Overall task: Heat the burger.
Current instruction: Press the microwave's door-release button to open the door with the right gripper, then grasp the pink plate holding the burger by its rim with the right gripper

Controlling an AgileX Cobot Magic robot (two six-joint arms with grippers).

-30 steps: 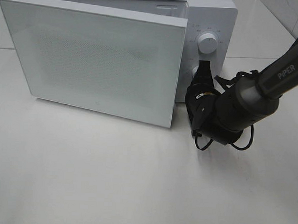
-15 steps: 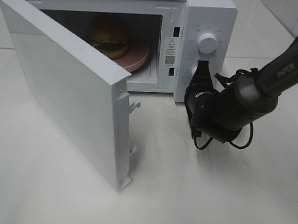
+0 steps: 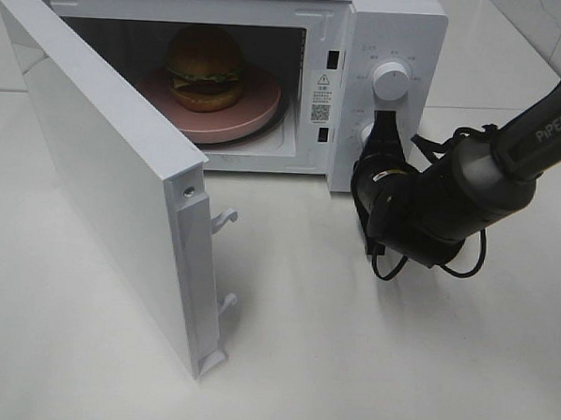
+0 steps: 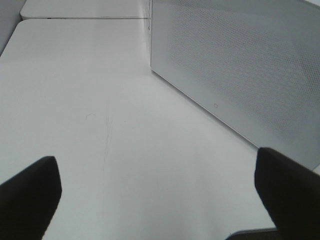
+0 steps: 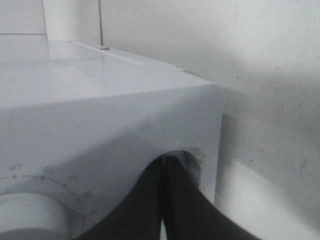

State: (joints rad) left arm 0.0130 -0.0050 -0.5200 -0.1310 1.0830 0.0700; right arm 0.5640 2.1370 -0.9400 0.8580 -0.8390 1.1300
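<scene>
Burger (image 3: 205,67), glossy domed bun, on round pink plate (image 3: 254,113) in white microwave (image 3: 403,28)

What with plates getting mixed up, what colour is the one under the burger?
Pink; the plate shows best in the exterior high view.

The right jaws hide most of the lower knob (image 3: 365,133); sticker (image 3: 320,97) text unreadable.
</scene>
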